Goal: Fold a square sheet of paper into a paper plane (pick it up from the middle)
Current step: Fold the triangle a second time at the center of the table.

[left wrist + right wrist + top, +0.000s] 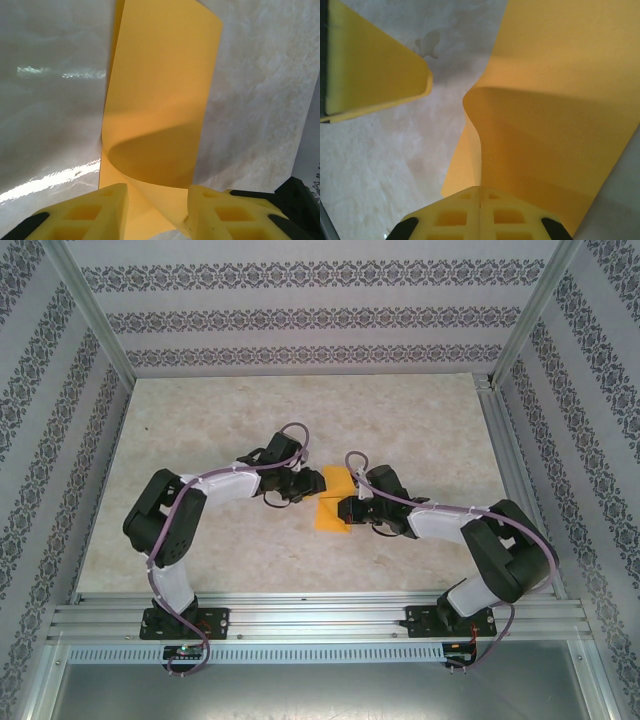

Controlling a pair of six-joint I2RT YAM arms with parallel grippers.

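1. The right hand is fully closed and pinches the square sheet of paper at the sheet's 4 o'clock edge.
2. The sheet lies in the middle of the surface, partly curled up.
3. The left hand, at the sheet's 9 o'clock, is partly open, with the paper loose between its fingers.

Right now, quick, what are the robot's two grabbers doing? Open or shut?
Left gripper: open, with the orange paper passing through the gap.
Right gripper: closed, pinching the orange paper.
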